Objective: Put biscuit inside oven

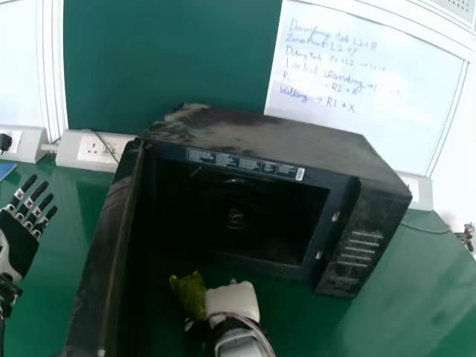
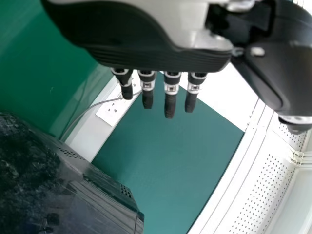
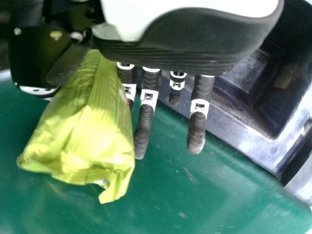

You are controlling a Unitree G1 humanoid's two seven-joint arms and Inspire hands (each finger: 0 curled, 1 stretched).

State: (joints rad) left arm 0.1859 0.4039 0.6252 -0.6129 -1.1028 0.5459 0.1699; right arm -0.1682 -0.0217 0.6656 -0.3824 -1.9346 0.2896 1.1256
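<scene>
My right hand [image 1: 232,299] is at the bottom centre of the head view, in front of the oven's open cavity. The green biscuit packet [image 1: 190,294] is at its left side. In the right wrist view the packet [image 3: 87,131] is held between the thumb and fingers of my right hand [image 3: 185,48], outside the oven [image 3: 243,131]. The black oven [image 1: 275,141] has its door [image 1: 108,245] swung open on the left. My left hand [image 1: 20,242] is at the far left, beyond the door, fingers straight; in the left wrist view, the hand [image 2: 146,44] has nothing in it.
The green table [image 1: 416,297] carries the oven. White socket strips [image 1: 97,150] and a cable run along the wall behind, and a handwritten sheet [image 1: 357,89] hangs above. The open door stands between my two hands.
</scene>
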